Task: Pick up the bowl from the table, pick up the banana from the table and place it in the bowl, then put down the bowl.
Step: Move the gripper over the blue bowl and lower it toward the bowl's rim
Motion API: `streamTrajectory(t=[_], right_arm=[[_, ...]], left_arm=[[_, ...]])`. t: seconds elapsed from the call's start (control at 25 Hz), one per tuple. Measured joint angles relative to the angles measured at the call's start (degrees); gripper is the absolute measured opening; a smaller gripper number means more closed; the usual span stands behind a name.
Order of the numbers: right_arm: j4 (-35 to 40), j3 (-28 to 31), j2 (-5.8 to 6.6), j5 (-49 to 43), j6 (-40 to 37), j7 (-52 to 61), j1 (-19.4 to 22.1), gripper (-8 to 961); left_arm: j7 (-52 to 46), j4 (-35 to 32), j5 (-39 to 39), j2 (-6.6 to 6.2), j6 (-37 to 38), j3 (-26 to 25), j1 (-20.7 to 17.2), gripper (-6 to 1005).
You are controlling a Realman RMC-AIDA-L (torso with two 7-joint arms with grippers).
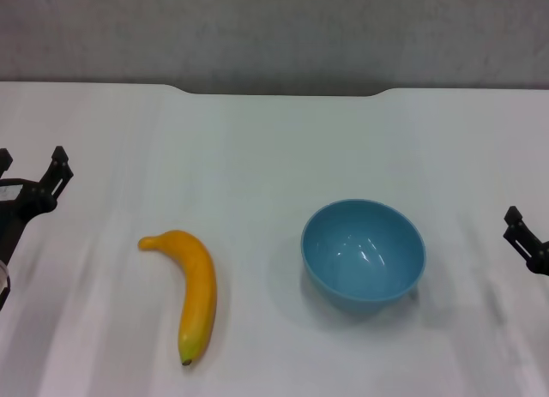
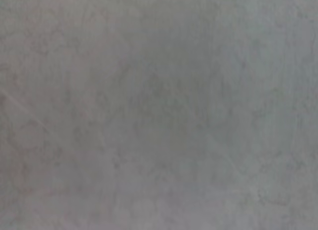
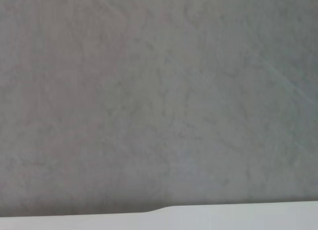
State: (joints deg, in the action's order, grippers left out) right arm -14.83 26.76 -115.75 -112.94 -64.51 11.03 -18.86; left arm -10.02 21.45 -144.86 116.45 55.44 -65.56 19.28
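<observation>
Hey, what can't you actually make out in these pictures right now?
- Left gripper: head view, mostly cut off by the left edge.
- Right gripper: head view, cut off by the right edge; open or shut is unclear.
- Bowl: underside hidden by its own wall.
- Banana and bowl: absent from both wrist views, which show only a grey wall.
- Table: right wrist view shows just a strip of its edge.

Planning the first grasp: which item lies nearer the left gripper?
The banana, lying left of the bowl, is closer to the left gripper.
</observation>
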Motion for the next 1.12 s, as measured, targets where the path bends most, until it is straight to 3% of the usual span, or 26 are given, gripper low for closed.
streamTrajectory(t=[0.48, 0.72, 0.92, 1.12], right_arm=[[-0.21, -0.04, 0.0, 0.1, -0.49, 0.02, 0.18, 894], [-0.31, 0.29, -0.02, 0.6, -6.19, 0.65, 2.03, 888], [-0.33, -0.45, 0.56, -1.05, -1.77, 3.83, -1.36, 884], [2.53, -0.38, 1.1, -8.68, 1.76, 13.16, -6.04, 886]], left_arm=[[-0.08, -0.03, 0.08, 0.08, -0.93, 0.0, -0.13, 846], [-0.09, 0.0, 0.06, 0.19, -0.93, 0.0, -0.12, 847], [-0.09, 0.0, -0.07, 0.29, -0.93, -0.01, -0.16, 847], [-0.09, -0.01, -0.07, 0.29, -0.94, 0.0, -0.35, 846]])
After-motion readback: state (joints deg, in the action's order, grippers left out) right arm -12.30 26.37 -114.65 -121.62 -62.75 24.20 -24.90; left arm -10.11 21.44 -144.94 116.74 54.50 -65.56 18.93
